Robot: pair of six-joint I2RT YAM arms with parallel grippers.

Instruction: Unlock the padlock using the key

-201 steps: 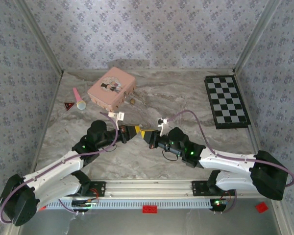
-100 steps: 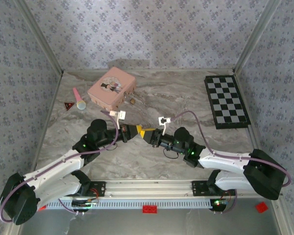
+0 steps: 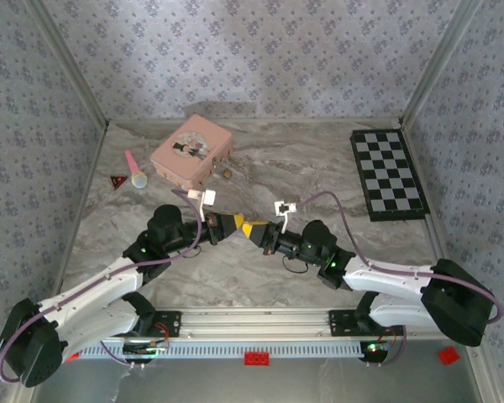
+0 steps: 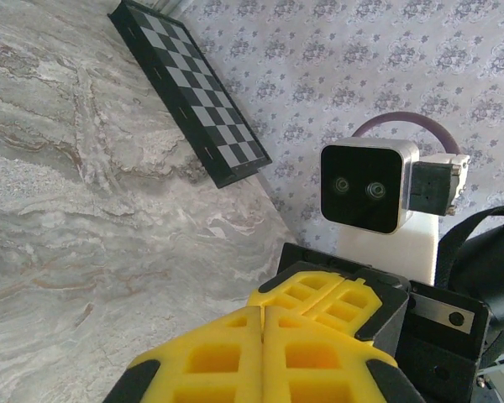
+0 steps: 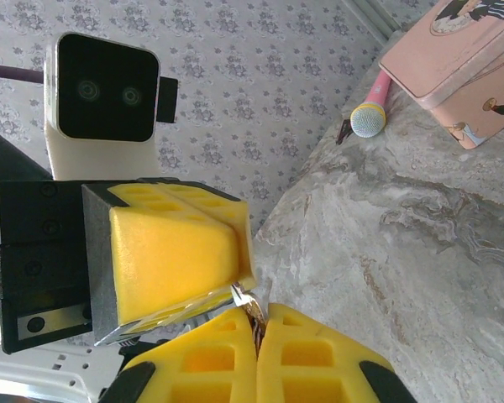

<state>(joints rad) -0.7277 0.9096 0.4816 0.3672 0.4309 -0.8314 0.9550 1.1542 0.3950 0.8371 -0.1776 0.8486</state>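
My two grippers meet tip to tip over the middle of the table. The left gripper point(image 3: 233, 222) point(image 4: 261, 312) is shut, with nothing showing in its seam. My right gripper point(image 3: 254, 228) point(image 5: 259, 323) is shut on the key point(image 5: 252, 304), a small metal piece poking out of its seam. The key's end touches the tip of the left gripper's yellow fingers point(image 5: 176, 252); I cannot tell if they pinch it. The padlock point(image 3: 227, 174), a tiny brass speck, lies on the table beside the pink tin point(image 3: 191, 151).
A chessboard point(image 3: 388, 175) point(image 4: 193, 101) lies at the back right. A pink toy microphone point(image 3: 136, 170) point(image 5: 370, 113) and a small red triangle point(image 3: 116, 181) lie left of the tin. Patterned walls close in the table on three sides.
The right arm's wrist has turned a little, its fingertips staying against the left gripper. The left arm has barely moved.
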